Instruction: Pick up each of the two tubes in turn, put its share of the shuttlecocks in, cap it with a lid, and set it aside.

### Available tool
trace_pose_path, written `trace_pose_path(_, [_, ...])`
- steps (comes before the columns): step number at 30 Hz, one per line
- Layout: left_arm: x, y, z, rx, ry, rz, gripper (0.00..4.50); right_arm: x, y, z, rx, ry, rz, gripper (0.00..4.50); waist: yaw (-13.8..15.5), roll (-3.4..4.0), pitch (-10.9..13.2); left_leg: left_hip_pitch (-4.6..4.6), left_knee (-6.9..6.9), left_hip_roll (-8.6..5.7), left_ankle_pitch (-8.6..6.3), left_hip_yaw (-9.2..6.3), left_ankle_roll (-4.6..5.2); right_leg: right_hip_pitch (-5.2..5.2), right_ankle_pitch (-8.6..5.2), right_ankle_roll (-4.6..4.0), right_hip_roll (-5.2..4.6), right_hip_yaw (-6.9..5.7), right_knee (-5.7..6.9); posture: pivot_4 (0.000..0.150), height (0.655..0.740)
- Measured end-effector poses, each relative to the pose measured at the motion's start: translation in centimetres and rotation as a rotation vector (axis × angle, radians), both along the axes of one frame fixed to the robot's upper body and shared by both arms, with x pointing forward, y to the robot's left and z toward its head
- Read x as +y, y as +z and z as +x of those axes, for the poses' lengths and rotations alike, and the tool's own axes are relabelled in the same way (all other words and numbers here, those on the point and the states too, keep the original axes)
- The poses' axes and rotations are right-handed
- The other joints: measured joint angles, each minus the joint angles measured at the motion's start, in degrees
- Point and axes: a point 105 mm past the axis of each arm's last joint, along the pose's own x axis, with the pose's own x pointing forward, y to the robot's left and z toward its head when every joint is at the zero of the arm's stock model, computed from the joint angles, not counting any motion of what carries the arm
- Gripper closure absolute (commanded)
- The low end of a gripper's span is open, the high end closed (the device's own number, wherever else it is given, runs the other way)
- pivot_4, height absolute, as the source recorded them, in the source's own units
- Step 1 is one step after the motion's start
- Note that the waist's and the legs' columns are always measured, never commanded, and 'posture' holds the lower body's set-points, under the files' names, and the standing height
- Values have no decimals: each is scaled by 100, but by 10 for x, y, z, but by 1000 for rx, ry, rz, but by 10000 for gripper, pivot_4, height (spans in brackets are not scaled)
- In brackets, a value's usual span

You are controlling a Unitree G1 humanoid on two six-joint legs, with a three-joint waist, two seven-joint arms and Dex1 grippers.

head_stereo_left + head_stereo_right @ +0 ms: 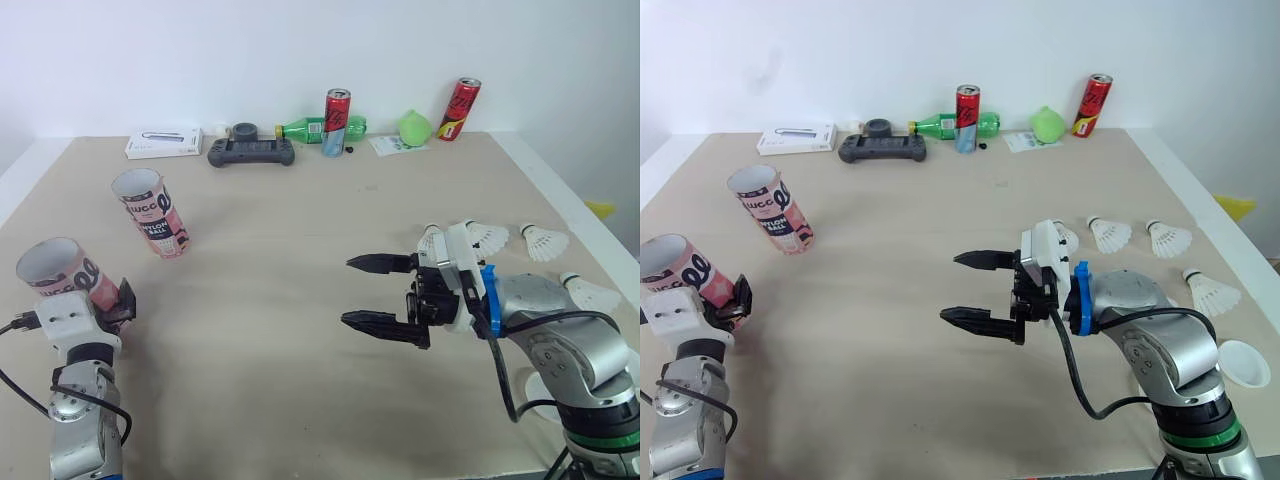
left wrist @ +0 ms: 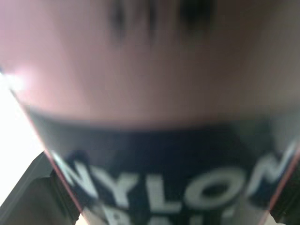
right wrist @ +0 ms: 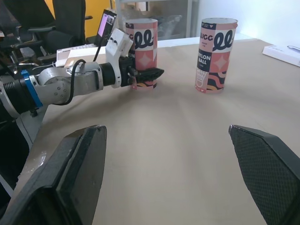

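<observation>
My left gripper (image 1: 103,297) is open around a pink and black patterned tube (image 1: 58,268) at the table's left front edge, the tube upright with its mouth open; its label (image 2: 154,140) sits close against the left wrist camera. A second, matching tube (image 1: 150,212) stands free farther back on the left. At mid-table my right gripper (image 1: 380,293) is open, nothing between its fingers (image 3: 79,173). Several white shuttlecocks lie on the right: (image 1: 487,236), (image 1: 545,242), (image 1: 590,292). A white lid (image 1: 1245,362) lies by the right front edge.
Along the back edge are a white box (image 1: 163,143), a black game controller (image 1: 250,150), a green bottle (image 1: 312,128) lying down, two red cans (image 1: 336,122) (image 1: 459,109), and a green object (image 1: 414,126). The table's right edge (image 1: 560,200) is near the shuttlecocks.
</observation>
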Motion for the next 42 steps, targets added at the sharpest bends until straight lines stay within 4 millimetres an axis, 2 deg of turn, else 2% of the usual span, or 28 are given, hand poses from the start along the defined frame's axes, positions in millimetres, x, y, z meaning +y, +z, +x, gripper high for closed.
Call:
trace_pose_path(2, [1, 1, 2, -1, -1, 4, 15187, 0, -1, 0, 2, -4, 0, 0, 0, 0, 0, 1, 0, 1, 0, -1, 0, 0, 0, -1, 1, -1, 1, 1500, 7377])
trace_pose_path(4, [2, 1, 2, 0, -1, 6, 16795, 0, -1, 0, 3, -4, 0, 0, -1, 0, 0, 2, 0, 2, 0, 0, 0, 0, 0, -1, 1, 0, 1, 1500, 7377])
trace_pose_path(7, [1, 3, 3, -2, -27, 21, 16795, 0, -3, -2, 11, -16, 9, 0, 0, 0, 0, 1, -2, 2, 0, 0, 0, 0, 0, -1, 0, -1, 1, 1500, 7377])
trace_pose_path(9, [-7, 4, 3, 20, -97, 75, 16795, -2, -4, -2, 20, -40, 34, 0, 0, -1, 0, 1, -3, 1, 0, 0, -1, -1, -1, -1, 0, -1, 0, 1500, 7377])
trace_pose_path(17, [-98, 28, -6, 106, -689, 325, 16795, -31, -17, -2, 30, -345, 126, 0, 17, 2, 2, -4, -13, -1, -7, -3, -13, -11, -21, -34, -10, 3, 0, 1500, 7377])
trace_pose_path(20, [-139, 38, -6, 192, -977, 432, 16795, -55, -23, 4, -11, -576, 124, 0, 14, 15, 5, -5, -13, -1, -4, -5, -18, -14, -22, -36, -10, 0, 0, 1500, 7377])
trace_pose_path(22, [-155, 50, 3, 253, -1104, 540, 16795, -74, -29, 3, -53, -739, 105, 0, 17, 17, 5, -5, -15, 0, 2, -13, -25, -16, -22, -36, -5, -2, 0, 1500, 7377])
trace_pose_path(24, [-158, 63, 10, 303, -1154, 632, 16795, -85, -36, -1, -85, -850, 80, 0, -17, 24, 3, 2, -33, 4, 5, 4, -30, -28, -22, -36, -2, 0, 1, 1500, 7377])
trace_pose_path(26, [-163, 67, 18, 396, -1226, 735, 16795, -95, -45, -9, -116, -966, 58, 0, -33, 28, 0, 1, -45, 0, 6, 12, -29, -36, -22, -35, 1, 9, 3, 1500, 7377])
trace_pose_path(27, [-159, 67, 20, 433, -1228, 754, 16795, -97, -49, -12, -115, -991, 46, 0, -73, 33, -4, 3, -68, 6, 6, 35, -31, -56, -20, -32, 5, 29, 4, 1500, 7377])
trace_pose_path(29, [-159, 53, 26, 572, -1302, 808, 16795, -104, -58, -21, -118, -1095, 37, 0, -119, 32, -4, -8, -86, 4, 9, 36, -31, -77, -16, -22, 19, 55, 17, 1500, 7377])
trace_pose_path(32, [-158, 48, 33, 645, -1333, 836, 16795, -106, -66, -29, -98, -1158, 33, 0, -121, 31, -5, -14, -90, 13, 8, 30, -29, -83, -23, -32, 32, 58, 20, 1500, 7377])
trace_pose_path(37, [-166, 44, 41, 683, -1374, 897, 16795, -112, -82, -36, -44, -1258, 4, 0, -147, 34, -9, 0, -89, 14, 8, 32, -29, -77, -29, -43, 41, 76, 29, 1500, 7377])
trace_pose_path(42, [-173, 40, 46, 663, -1377, 914, 16795, -106, -91, -25, -7, -1268, 4, 0, -149, 43, -16, 13, -88, -17, 37, 29, -8, -63, -43, -67, 48, 137, 41, 1500, 7377])
